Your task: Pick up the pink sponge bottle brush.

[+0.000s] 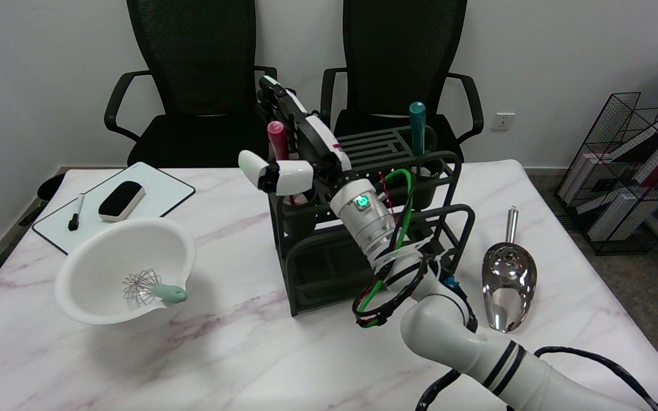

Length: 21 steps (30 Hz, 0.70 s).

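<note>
Head view: your right hand (297,142) is up at the black metal wire rack (363,240) in the middle of the white marbled worktop (249,342), reached in from the lower right so the forearm crosses over the rack's front. The pink sponge bottle brush (277,140) stands upright in a holder cup at the rack's left rear, only its rounded pink handle top showing above the rim; the sponge end is hidden down in the cup, so you must take it by the handle. The fingers (283,105) run up just right of the handle and the white thumb (275,174) sticks out left below it, so the hand brackets the handle, fairly wide. Contact cannot be told from here; I judge it not yet gripped. A teal-handled tool (417,128) stands in the right rear cup, well apart, no obstacle. Lift will likely need to go straight up, since the cup walls hold the brush. Also on the worktop: white plastic bowl (106,268) with small wire whisk (149,286), whiteboard (152,191) with eraser (121,200) and marker (75,212), shiny metal scoop (509,285).
</note>
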Motion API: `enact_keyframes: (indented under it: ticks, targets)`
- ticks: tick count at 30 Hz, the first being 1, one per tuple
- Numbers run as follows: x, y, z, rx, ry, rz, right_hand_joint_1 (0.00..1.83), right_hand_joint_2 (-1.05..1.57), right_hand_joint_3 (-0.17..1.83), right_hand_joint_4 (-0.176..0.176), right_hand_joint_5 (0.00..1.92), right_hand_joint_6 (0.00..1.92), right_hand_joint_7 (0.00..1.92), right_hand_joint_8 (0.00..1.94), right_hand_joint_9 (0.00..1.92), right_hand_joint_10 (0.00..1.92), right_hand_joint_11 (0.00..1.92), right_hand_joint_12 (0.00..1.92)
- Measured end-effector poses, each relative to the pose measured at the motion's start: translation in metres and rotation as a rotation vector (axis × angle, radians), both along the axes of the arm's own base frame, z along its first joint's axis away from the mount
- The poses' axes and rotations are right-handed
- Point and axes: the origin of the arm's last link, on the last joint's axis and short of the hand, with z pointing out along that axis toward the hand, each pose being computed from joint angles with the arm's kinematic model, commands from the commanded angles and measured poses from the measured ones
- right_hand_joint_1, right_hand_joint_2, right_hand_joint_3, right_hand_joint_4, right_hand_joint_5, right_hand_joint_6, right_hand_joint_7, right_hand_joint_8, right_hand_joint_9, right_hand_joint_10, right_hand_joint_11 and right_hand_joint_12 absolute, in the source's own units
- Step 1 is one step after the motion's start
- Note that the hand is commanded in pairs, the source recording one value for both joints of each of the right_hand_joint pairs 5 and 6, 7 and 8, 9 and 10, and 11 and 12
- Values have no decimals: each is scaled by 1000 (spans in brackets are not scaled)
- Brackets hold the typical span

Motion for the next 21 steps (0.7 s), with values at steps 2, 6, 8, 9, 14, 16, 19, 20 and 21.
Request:
enact_keyframes:
  ticks: [2, 6, 8, 9, 14, 16, 19, 20, 21]
  targets:
    - [-1, -2, -2, -3, 2, 0, 1107, 289, 1285, 0, 0, 0, 124, 124, 186, 186, 114, 114]
    - [-1, -6, -5, -7, 6, 0, 1110, 298, 1286, 0, 0, 0, 131, 131, 203, 203, 126, 126]
    - [-1, -9, -6, -10, 9, 2, 1112, 303, 1285, 0, 0, 0, 141, 141, 218, 218, 143, 143]
    - [-1, -10, -6, -11, 10, 2, 1112, 306, 1284, 0, 0, 0, 152, 152, 226, 226, 152, 152]
    - [-1, -16, -9, -16, 16, 4, 1121, 366, 1263, 0, 180, 180, 277, 277, 357, 357, 272, 272]
    - [0, -18, -9, -17, 17, 5, 1123, 401, 1249, 0, 357, 357, 338, 338, 414, 414, 322, 322]
    - [0, -21, -10, -21, 20, 6, 1125, 437, 1224, 0, 548, 548, 415, 415, 481, 481, 385, 385]
    - [0, -22, -10, -22, 20, 6, 1126, 448, 1215, 0, 606, 606, 452, 452, 509, 509, 401, 401]
    - [0, -23, -10, -23, 21, 7, 1128, 452, 1211, 0, 630, 630, 484, 484, 524, 524, 410, 410]
